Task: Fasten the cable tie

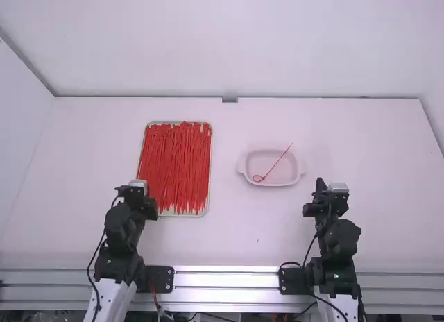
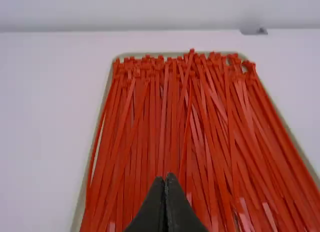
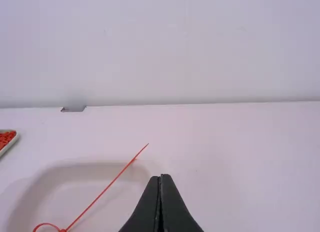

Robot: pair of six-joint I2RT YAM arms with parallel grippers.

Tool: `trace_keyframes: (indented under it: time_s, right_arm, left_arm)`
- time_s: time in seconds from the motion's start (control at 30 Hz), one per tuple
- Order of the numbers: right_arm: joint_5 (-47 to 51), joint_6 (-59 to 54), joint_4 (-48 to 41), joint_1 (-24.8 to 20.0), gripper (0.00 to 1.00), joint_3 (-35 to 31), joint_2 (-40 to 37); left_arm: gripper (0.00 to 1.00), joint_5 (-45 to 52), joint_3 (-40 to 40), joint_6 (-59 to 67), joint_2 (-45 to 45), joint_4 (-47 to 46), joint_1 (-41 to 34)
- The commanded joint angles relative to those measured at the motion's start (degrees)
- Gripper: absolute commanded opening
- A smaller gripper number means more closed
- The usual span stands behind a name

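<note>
red tie looped in dish; both arms drawn back near their bases, grippers empty.
one red cable tie (image 1: 275,162) lies in the white dish (image 1: 244,171) right of table centre, with a closed loop at its near end and its tail angled out over the far right rim. loose red ties (image 1: 175,168) fill the tray (image 1: 210,162) left of the dish, apart from it. left gripper (image 2: 165,178) sits over the tray's near edge, fingers pressed together, holding nothing. right gripper (image 3: 160,178) sits near the dish's near right corner, apart from it, fingers together, holding nothing.
</note>
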Motion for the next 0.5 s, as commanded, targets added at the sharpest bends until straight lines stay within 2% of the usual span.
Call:
trace_keyframes:
  time_s: [0.0,0.47]
  right_arm:
    - [0.2,0.1,-0.4,0.1,0.00,-0.6,-0.5]
    - [0.2,0.1,-0.4,0.1,0.00,-0.6,-0.5]
  left_arm:
    - [0.00,-0.1,-0.6,0.1,-2.2,-0.2,0.2]
    - [0.00,-0.1,-0.6,0.1,-11.5,-0.2,0.2]
